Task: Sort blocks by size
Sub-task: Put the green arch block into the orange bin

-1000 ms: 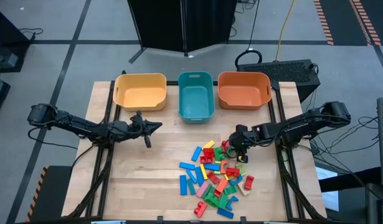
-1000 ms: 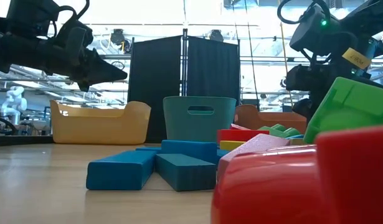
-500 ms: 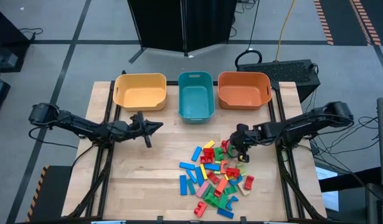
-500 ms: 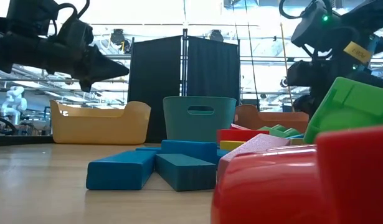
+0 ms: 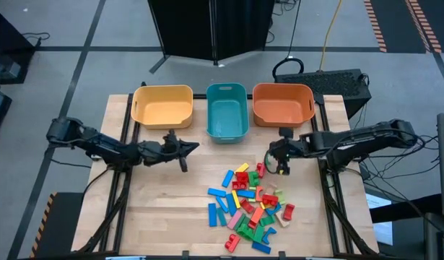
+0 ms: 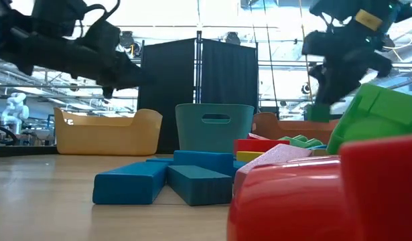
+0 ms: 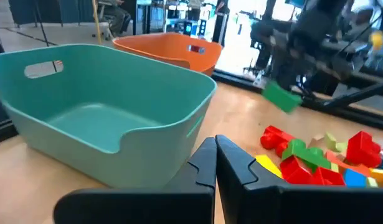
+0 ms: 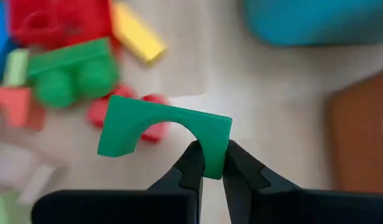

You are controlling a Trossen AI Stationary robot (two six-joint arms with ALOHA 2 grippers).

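Note:
The blocks point(image 5: 249, 206) lie in a many-coloured pile on the table's near right part. My right gripper point(image 5: 281, 165) hangs over the pile's far edge, shut on a green arch-shaped block point(image 8: 163, 134), which also shows in the low view point(image 6: 318, 112). My left gripper point(image 5: 195, 146) is shut and empty. It hovers level above the table in front of the yellow bin's right end, pointing toward the table's right; its fingertips point(image 7: 215, 146) meet. My right gripper pinches one leg of the green arch point(image 8: 216, 140) between its two fingers, at that end of the block. The fingers slant down from above. The block is lifted clear of the pile and table, and its other leg point(image 8: 116, 140) sticks out sideways.
Three bins stand in a row along the far edge: yellow point(image 5: 162, 105), teal and orange point(image 5: 282, 104). Bare wood lies between my left gripper and the pile. In the low view a red block point(image 6: 306, 201) and blue bars point(image 6: 159, 179) fill the foreground.
My right gripper has risen from the pile's far edge with the green arch block, lifting it clear, and has tipped less steeply. My left gripper has moved level toward the table's right, staying shut.

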